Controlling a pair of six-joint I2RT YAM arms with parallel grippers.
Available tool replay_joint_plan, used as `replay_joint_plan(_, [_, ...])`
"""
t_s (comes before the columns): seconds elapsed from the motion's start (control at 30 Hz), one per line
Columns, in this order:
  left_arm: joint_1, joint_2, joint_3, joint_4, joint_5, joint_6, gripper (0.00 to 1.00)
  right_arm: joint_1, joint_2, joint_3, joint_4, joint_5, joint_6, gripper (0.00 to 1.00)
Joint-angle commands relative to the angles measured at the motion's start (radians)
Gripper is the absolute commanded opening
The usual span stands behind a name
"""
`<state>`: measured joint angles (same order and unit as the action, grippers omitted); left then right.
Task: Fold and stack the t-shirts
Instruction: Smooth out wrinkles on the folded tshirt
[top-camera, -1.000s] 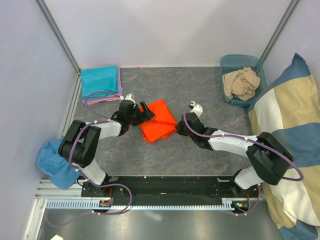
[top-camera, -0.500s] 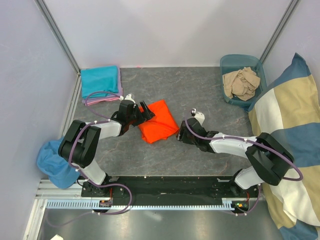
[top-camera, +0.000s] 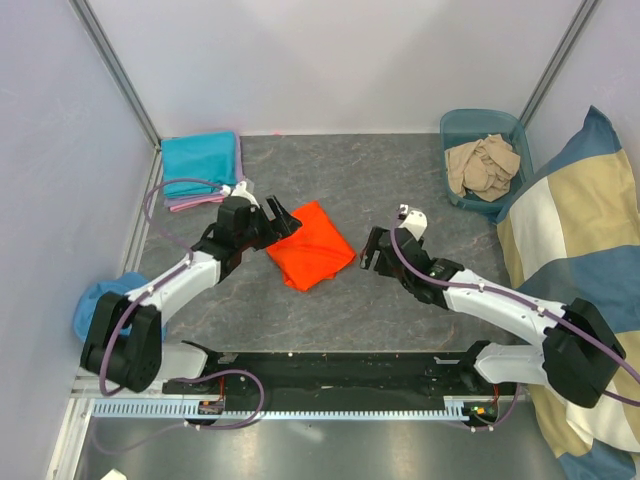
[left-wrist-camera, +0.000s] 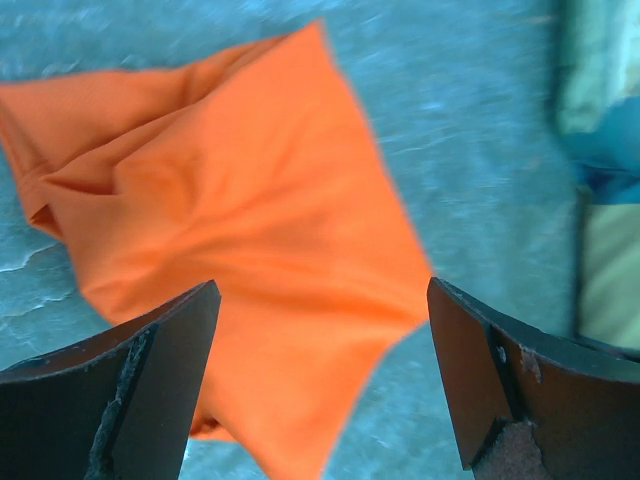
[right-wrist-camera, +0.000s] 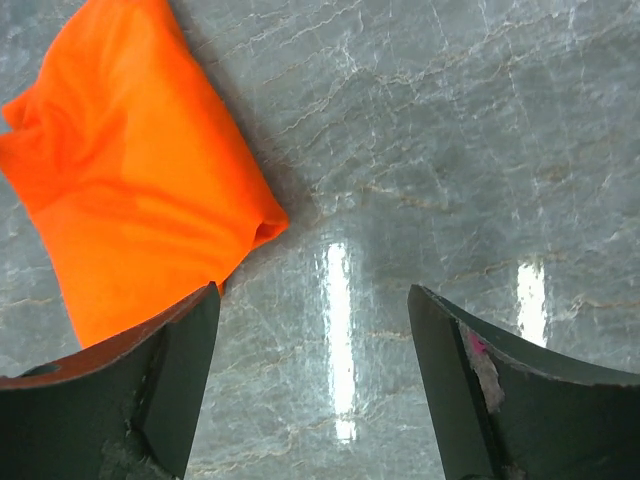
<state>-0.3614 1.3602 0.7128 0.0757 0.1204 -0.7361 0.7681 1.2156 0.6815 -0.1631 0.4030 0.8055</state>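
Arms (top-camera: 185, 278) outstretched beside orange t-shirt (top-camera: 310, 245)

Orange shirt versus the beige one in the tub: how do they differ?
The orange shirt lies folded flat on the table; the beige shirt sits crumpled in a tub. The orange shirt is vivid, the beige shirt dull. Both are soft cloth, and neither is held.

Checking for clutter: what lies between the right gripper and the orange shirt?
Nothing: only bare grey table separates the right gripper from the orange shirt, clearest in the right wrist view.
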Motion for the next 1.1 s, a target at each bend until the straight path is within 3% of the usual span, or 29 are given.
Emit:
replay_joint_plan(0.0, [0.001, -0.102, 0.005, -0.045, 0.053, -0.035, 0.93, -0.003, 0.065, 0.064, -0.007, 0.031, -0.054, 0.86])
replay_joint_plan(0.43, [-0.168, -0.066, -0.124, 0.183, 0.156, -0.151, 0.92, -0.006, 0.117, 0.096, 0.025, 0.037, -0.075, 0.88])
replay_joint_plan(0.87, [-0.215, 0.069, -0.306, 0.289, 0.130, -0.120, 0.91, -0.015, 0.107, 0.084, 0.017, 0.043, -0.075, 0.88])
replay_joint_plan(1.07, [-0.215, 0.019, -0.392, 0.283, 0.134, -0.123, 0.91, -0.018, 0.116, 0.093, 0.014, 0.043, -0.084, 0.89])
